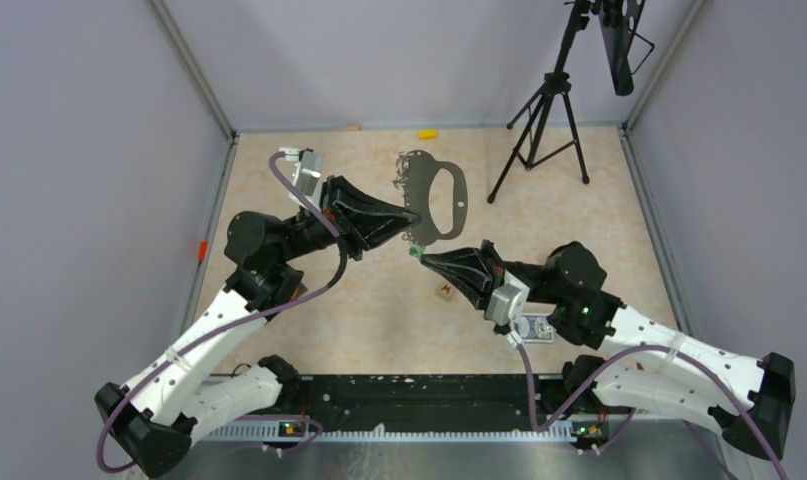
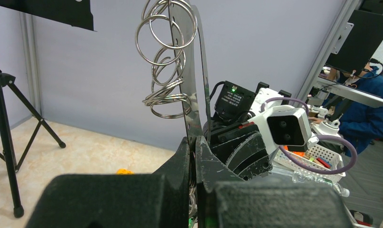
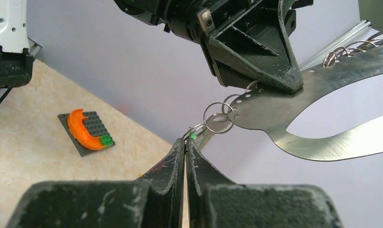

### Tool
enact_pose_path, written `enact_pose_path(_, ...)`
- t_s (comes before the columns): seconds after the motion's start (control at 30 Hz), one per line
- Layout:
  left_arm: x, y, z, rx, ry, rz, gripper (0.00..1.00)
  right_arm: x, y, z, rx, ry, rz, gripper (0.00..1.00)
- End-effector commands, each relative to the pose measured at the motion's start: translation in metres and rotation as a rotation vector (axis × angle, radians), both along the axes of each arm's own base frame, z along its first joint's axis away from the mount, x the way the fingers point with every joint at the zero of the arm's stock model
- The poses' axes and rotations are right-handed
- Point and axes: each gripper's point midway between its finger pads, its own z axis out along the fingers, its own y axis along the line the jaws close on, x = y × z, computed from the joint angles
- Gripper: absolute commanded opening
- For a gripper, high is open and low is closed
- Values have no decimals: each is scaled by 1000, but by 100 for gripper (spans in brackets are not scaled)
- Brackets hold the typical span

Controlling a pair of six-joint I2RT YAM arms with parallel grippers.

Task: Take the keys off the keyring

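The keyring [image 1: 457,200], a flat grey D-shaped plate, is held in the air over the middle of the table. My left gripper [image 1: 411,218] is shut on its near edge. In the left wrist view the plate [image 2: 199,76] rises edge-on from the jaws, with several split rings [image 2: 165,57] hanging on it. My right gripper [image 1: 425,259] is shut just below the plate on a green-headed key [image 3: 193,136], which hangs from a small ring [image 3: 218,117] in the scalloped edge of the keyring [image 3: 284,111]. Other keys are hard to make out.
A black tripod [image 1: 544,120] stands at the back right. A small brown cube [image 1: 446,291] lies by the right gripper. A yellow piece [image 1: 428,133] lies at the back wall. A grey brick plate with an orange piece [image 3: 87,130] lies on the table.
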Motion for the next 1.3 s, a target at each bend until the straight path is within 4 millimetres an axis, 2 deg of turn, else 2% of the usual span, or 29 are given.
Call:
enact_pose_path(0.0,-6,6,22,-43,-55,3,0,-8,-7,38,64,-87,2,0)
enact_pose_path(0.5,-16,5,29,-31,-78,-40,0,-15,-10,48,18,-177,9,0)
enact_pose_path(0.83,-21,7,37,-51,-96,-61,0,-20,-19,54,27,-220,-2,0)
enact_pose_path(1.27,-20,6,38,-50,-98,-65,0,-23,-17,49,-20,-251,15,0)
